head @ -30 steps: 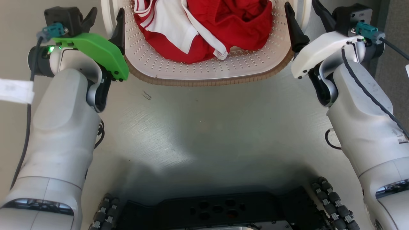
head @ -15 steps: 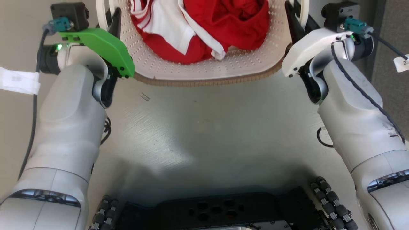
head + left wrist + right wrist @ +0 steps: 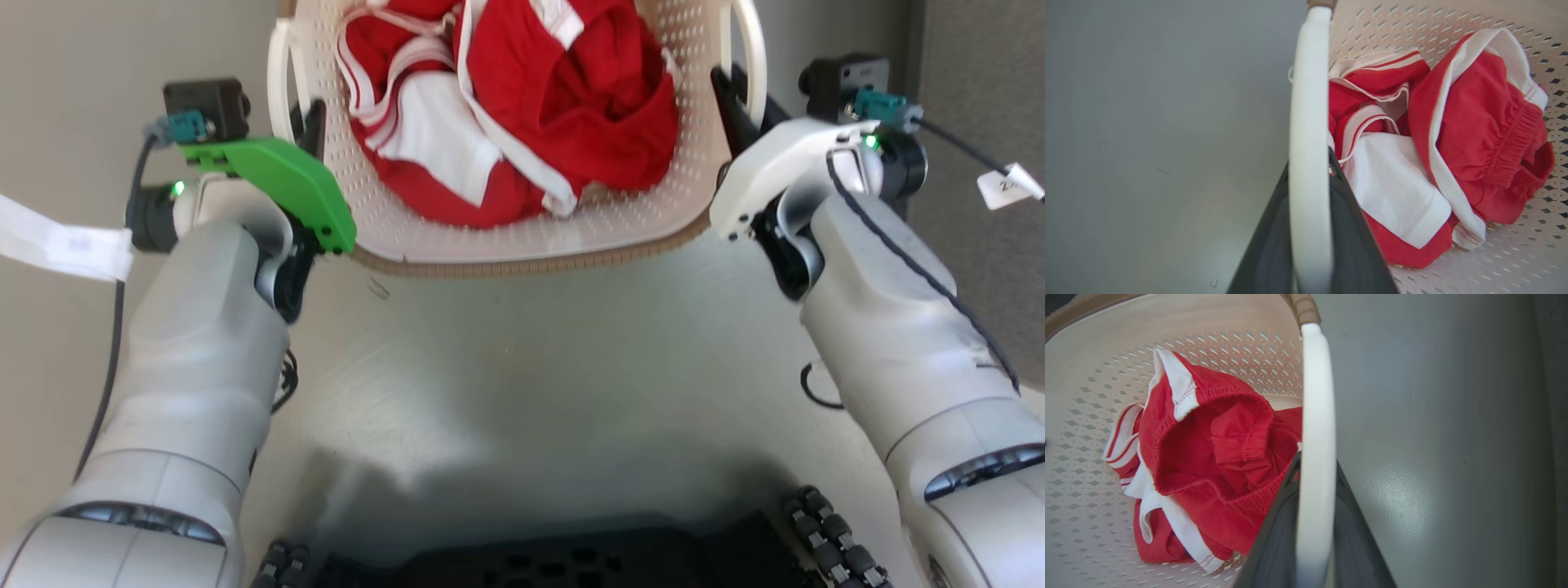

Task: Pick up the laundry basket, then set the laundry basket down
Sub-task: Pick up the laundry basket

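Note:
The laundry basket (image 3: 531, 263), cream perforated plastic with a brown rim, sits at the top centre of the head view with red and white clothes (image 3: 522, 106) in it. My left gripper (image 3: 309, 131) is shut on the basket's white left handle (image 3: 1309, 122), which runs between its dark fingers (image 3: 1355, 245). On the other side my right gripper (image 3: 735, 94) is shut on the white right handle (image 3: 1316, 416), with the fingers (image 3: 1274, 539) pressed on either side of it. Whether the basket's base touches the floor is hidden.
Grey floor (image 3: 522, 376) lies between my arms. My black base (image 3: 555, 563) and its roller wheels (image 3: 824, 531) are at the bottom edge. A darker surface (image 3: 980, 82) borders the right side. A white tag (image 3: 57, 241) hangs on the left cable.
Both grippers moved inward from beside the handles and closed on them. The head view shifted, so more of the basket shows now and less of my base.

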Tool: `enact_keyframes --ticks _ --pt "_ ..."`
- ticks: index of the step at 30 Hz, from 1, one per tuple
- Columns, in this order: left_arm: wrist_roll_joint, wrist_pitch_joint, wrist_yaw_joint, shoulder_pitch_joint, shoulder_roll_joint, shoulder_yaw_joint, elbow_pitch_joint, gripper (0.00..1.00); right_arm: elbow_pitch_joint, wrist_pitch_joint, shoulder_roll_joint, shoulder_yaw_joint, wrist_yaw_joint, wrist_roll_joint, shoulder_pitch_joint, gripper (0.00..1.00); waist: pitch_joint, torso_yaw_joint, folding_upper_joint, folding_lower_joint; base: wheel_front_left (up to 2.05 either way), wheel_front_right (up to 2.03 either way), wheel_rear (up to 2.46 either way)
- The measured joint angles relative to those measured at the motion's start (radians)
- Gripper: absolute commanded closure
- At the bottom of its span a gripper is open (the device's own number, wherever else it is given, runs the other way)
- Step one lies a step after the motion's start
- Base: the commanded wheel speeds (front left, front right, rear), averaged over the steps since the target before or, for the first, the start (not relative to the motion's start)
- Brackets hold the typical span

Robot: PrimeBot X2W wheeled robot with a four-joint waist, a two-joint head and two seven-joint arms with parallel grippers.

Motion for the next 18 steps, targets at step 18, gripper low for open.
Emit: enact_keyframes --ticks 18 --pt "-0.049 0.018 -0.006 0.116 -0.028 -0.003 0.114 1.0 0.149 0.0 0.032 0.015 0.02 0.035 0.094 1.0 -0.238 -0.012 0.0 0.0 0.0 0.0 0.0"
